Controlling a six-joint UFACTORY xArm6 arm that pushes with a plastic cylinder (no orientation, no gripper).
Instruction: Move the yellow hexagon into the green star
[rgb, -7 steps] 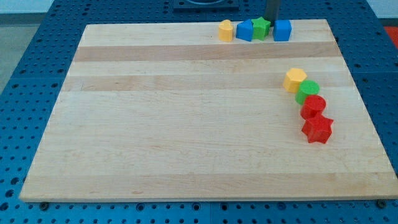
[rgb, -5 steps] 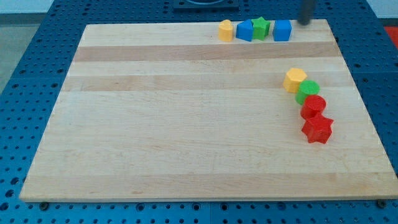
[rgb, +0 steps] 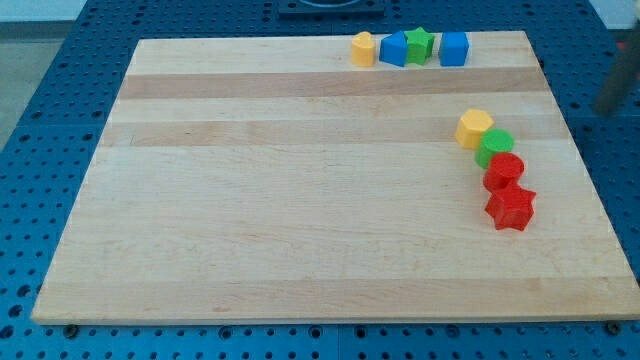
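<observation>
– Off the board's (rgb: 300, 200) right edge, over the blue table (rgb: 40, 100), is that dark smear the rod?

– It looks so. It is blurred, and the tip (rgb: 605, 110) is only roughly placed at its lower end. It touches no block.

– Are the jaws clenched or released?

– Neither: the arm has no jaws, only the rod, so it grasps nothing and can only push.

– Where is the yellow hexagon (rgb: 474, 128) from the tip?

– To the view's left of it and a little lower, well apart. It heads a curved chain, touching a green round block (rgb: 494, 147), then a red round block (rgb: 504, 170), then a red star (rgb: 511, 208).

– And the green star (rgb: 420, 43)?

– Farther left of the tip and higher, in a row at the board's top edge. It is wedged between a blue block (rgb: 394, 48) and a blue cube (rgb: 454, 48), with a second yellow block (rgb: 363, 48), its shape unclear, at the row's left end.

– Why would the tip stand out there?

– Probably to get round the chain. The hexagon must travel up and left, so the push has to come from its lower right, and the green round block sits close by there.

– Any risk?

– The blue cube guards the star's right side, so a slanted push may meet it first.
</observation>
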